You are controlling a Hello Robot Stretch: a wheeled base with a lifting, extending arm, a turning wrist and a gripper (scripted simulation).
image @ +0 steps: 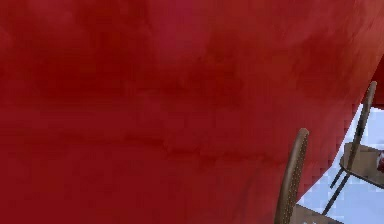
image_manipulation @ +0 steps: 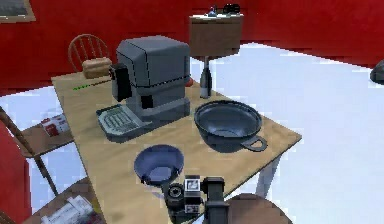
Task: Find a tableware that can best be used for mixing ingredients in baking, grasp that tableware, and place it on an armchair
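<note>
Near the small round blue bowl [image_manipulation: 159, 161], my gripper [image_manipulation: 175, 193] could knock it floorward; I can't tell whether it holds anything.

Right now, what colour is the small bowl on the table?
Blue. The bowl shows best in the arm side view.

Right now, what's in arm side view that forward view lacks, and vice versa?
Arm side: table with coffee machine, bowl, dark pan, bottle and bread, plus the gripper near the bowl. Forward: nothing of its own that I can name. Both: red wall, pale floor and wooden chairs, perhaps the same ones.
</note>
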